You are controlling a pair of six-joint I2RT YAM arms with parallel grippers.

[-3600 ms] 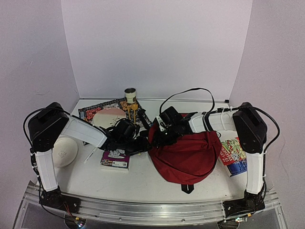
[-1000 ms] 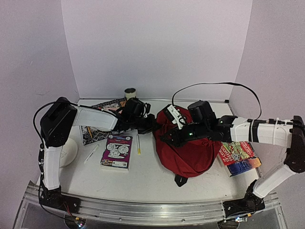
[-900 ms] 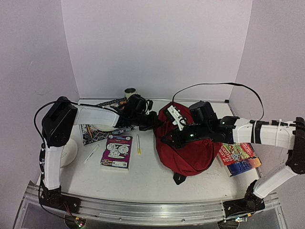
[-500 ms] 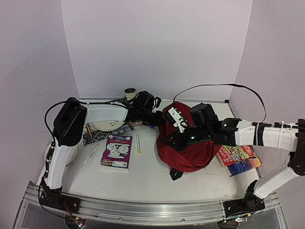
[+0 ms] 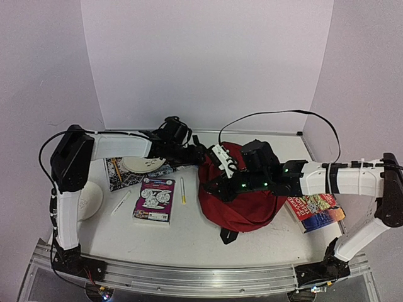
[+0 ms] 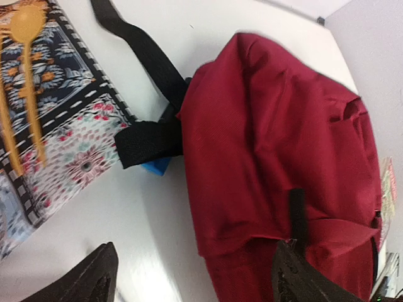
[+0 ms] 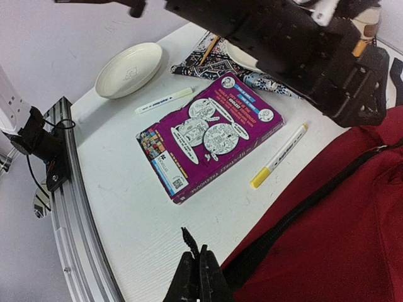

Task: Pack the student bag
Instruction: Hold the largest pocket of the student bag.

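White surface, lilac walls on three sides. Far left, a white bowl sits by the left arm's base. Next comes a patterned cloth with a plate on it. A wooden spoon also lies on the cloth. Nearer the arms, all lying flat, are a white marker, a purple book and a yellow marker just right of the book, none of them touching.

The left gripper reaches across the cloth's right end to the back-left side of the bag. Its fingers are spread wide and hold nothing, and it hangs above the bag's edge.

The student bag sits right of centre, bunched up and dark red. One black strap trails over the surface towards the back wall, and a short black tab sticks out at the near edge.

The right gripper is at the bag's left flank, closed tight. The bag's black trim runs straight into its fingers and looks pinched.

Right of the bag is a red book. It is either touching the bag or tucked slightly under it; the pictures don't show which.
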